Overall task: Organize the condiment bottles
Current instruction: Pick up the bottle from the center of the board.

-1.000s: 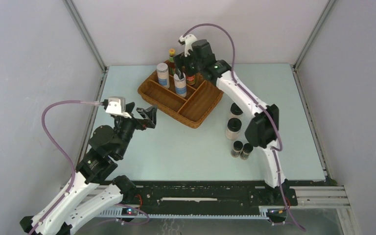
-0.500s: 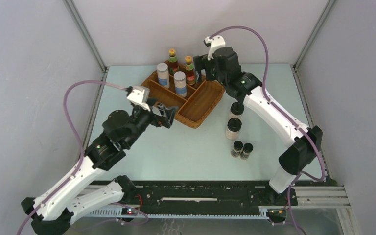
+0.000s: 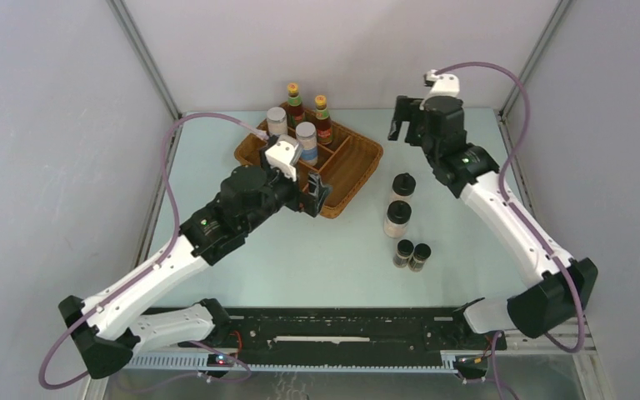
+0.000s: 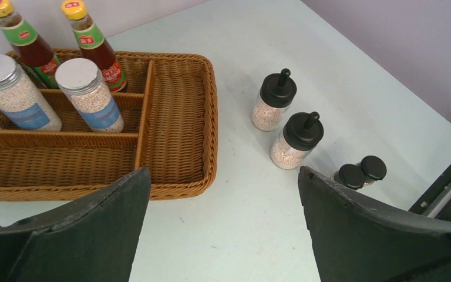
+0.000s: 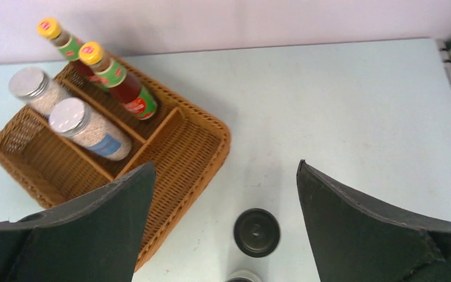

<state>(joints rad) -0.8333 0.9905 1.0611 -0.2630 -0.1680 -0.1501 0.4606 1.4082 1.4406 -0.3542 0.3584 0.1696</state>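
Observation:
Two red-brown sauce bottles (image 3: 293,102) (image 3: 322,117) and two silver-lidded jars (image 3: 277,123) (image 3: 306,140) stand in the back compartments of the wicker tray (image 3: 352,167). On the table right of the tray stand two black-capped shakers (image 3: 402,187) (image 3: 397,218) and two dark vials (image 3: 402,252) (image 3: 421,255). My left gripper (image 3: 317,197) (image 4: 223,176) hangs open and empty over the tray's near corner. My right gripper (image 3: 406,132) (image 5: 226,170) is open and empty, high above the far shaker (image 5: 256,232).
The tray's large right compartment (image 4: 176,111) and long front compartment (image 4: 53,161) hold nothing. Grey walls close in the back and sides. A black rail (image 3: 342,329) runs along the near edge of the table.
My right gripper drew back from the sauce bottle in the tray, swung right and opened wider. My left arm reached forward and right to the tray's near corner.

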